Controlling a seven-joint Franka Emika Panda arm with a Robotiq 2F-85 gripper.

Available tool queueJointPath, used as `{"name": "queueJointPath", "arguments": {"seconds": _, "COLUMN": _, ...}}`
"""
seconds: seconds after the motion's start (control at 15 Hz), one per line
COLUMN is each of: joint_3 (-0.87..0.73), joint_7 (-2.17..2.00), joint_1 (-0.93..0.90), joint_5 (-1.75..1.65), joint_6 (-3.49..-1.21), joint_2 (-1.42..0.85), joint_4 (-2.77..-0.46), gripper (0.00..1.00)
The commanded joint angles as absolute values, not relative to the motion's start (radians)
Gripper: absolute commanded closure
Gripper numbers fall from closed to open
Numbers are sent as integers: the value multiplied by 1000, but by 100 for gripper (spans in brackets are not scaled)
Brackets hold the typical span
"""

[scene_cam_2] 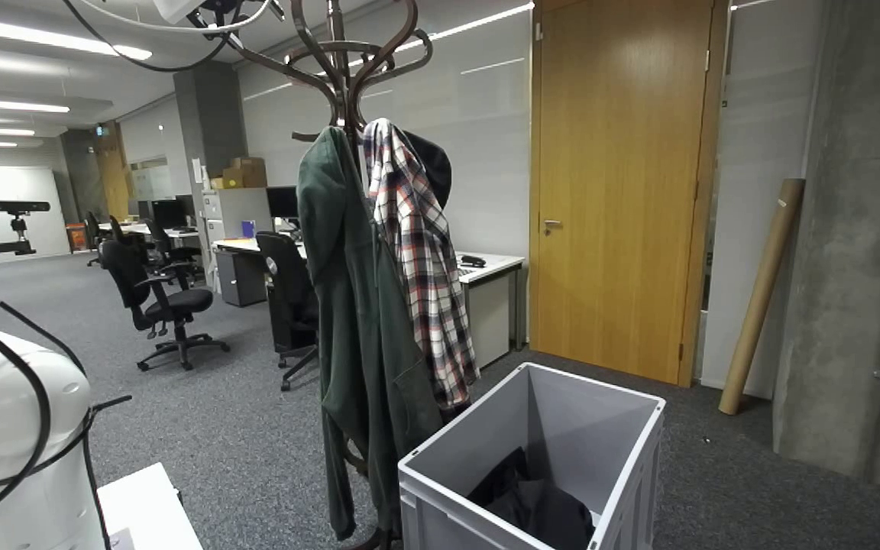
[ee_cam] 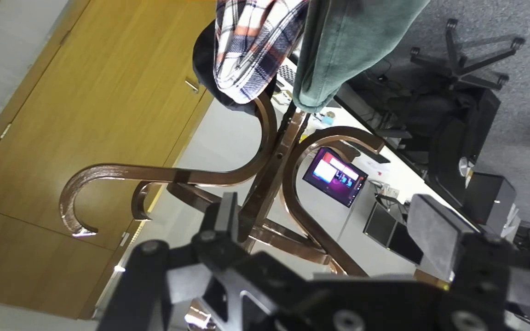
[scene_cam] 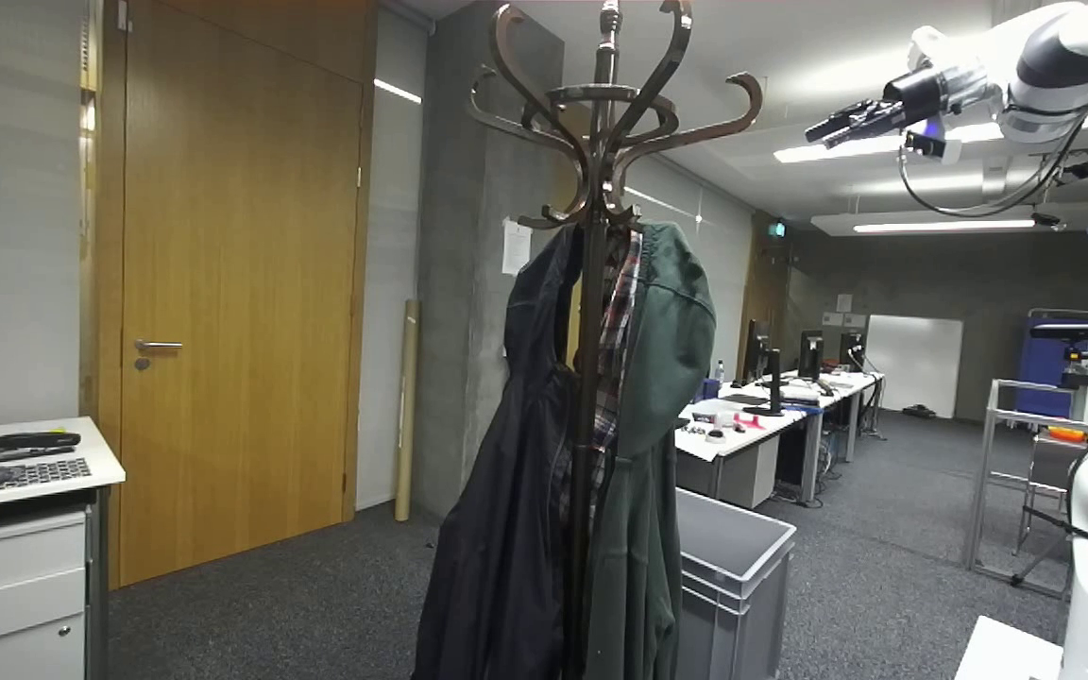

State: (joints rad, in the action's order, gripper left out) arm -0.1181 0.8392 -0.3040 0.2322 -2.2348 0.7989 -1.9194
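The black two-fingered gripper (ee_cam: 330, 224) is released, its fingers spread wide apart, raised high near a glossy dark-brown coat stand (scene_cam: 591, 331) whose curved hooks (ee_cam: 108, 171) show beyond the fingers in the wrist view; whether any finger touches the stand cannot be told. The white jointed robot arm (scene_cam: 1063, 66) reaches in from the right in an exterior view. Below the gripper, garments hang around the stand's pole: a dark green cloth jacket (scene_cam_2: 367, 336), a white, red and navy plaid shirt (scene_cam_2: 421, 260) and a long dark navy jacket (scene_cam: 506, 529). In an exterior view the green jacket is on the left, the shirt just right of it. In both exterior views a light grey plastic bin (scene_cam_2: 593, 435) sits to the right of the pole, near the garments, with crumpled black cloth (scene_cam_2: 535, 504) lying inside. On the far side rises a tall yellow-brown wooden door (scene_cam_2: 616, 191), and to its right a long brown cardboard tube (scene_cam_2: 762, 298) leans, slightly tilted. Left of the stand in an exterior view, black office chairs (scene_cam_2: 169, 302) are on the dark grey carpet (scene_cam_2: 241, 412), and a white desk (scene_cam_2: 497, 266) shows behind the shirt.
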Motion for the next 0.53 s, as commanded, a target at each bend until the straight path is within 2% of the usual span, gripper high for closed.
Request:
{"name": "queueJointPath", "arguments": {"seconds": 0.0, "joint_3": -114, "joint_7": 848, "joint_1": -324, "joint_5": 219, "joint_6": -2179, "joint_2": 812, "joint_4": -1907, "gripper": 0}}
{"name": "queueJointPath", "arguments": {"seconds": 0.47, "joint_3": -60, "joint_7": 733, "joint_1": -232, "joint_5": 171, "joint_6": -2239, "joint_2": 813, "joint_4": -1967, "gripper": 0}}
